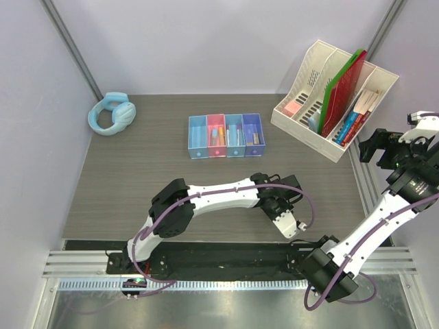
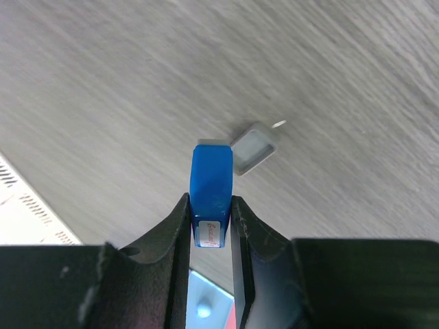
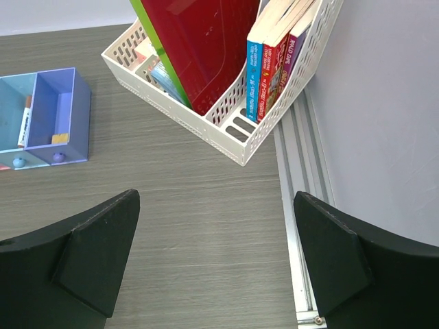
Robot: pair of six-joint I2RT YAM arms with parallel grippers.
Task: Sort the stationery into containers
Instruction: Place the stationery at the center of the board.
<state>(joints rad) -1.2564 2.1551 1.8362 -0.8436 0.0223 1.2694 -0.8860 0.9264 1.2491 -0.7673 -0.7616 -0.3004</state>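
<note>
One blue block [image 2: 210, 188] pinched end-on between my left fingers [image 2: 177, 233] for binning; right fingers [image 3: 96, 253] wide open, empty.

A robot test cell dressed as an office desk: plain pale walls [image 1: 206, 41] box in a grey wood-grain counter [image 1: 137, 192]. A cream file organiser [image 1: 302, 133] holds folders [image 1: 346, 86] and books [image 1: 357, 116]. Left of the organiser lie light blue headphones [image 1: 112, 113]. Nearer than it, aluminium rails [image 1: 75, 264] carry the left arm [image 1: 219, 195] and right arm [image 1: 381, 212].
</note>
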